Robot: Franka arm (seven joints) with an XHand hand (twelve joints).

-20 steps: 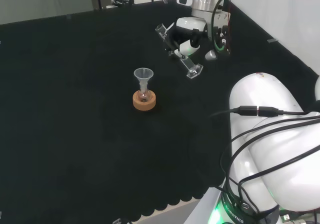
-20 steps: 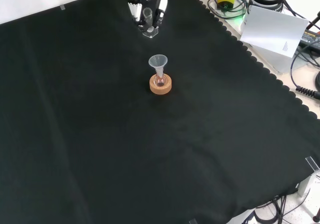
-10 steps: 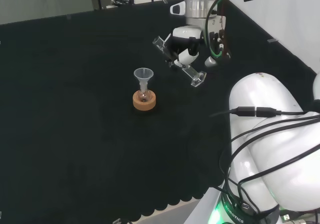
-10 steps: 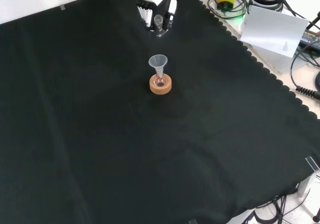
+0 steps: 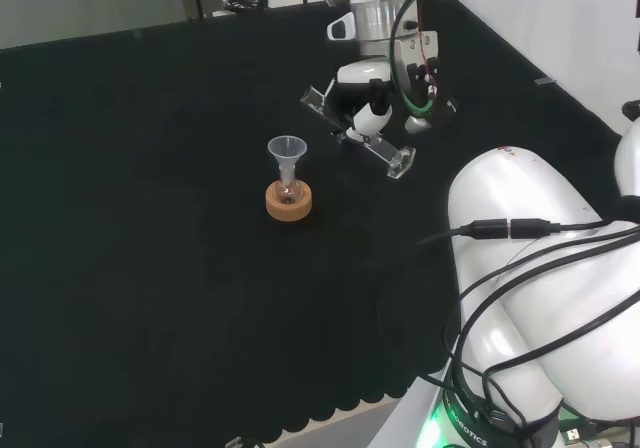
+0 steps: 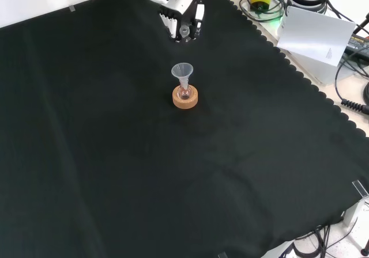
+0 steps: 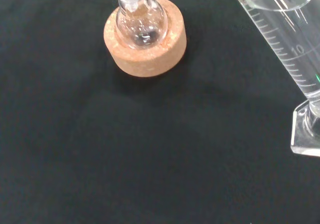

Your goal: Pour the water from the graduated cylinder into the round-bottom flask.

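Covering the bench, black cloth; above it, hand curled round tilted graduated cylinder.

The arm is built of large, rounded, glossy white links. Black cables run across the nearest link from a black plug, and a green light glows at the base. Near the wrist, thin green and red wires loop beside a white cylindrical segment. The hand is black and white.
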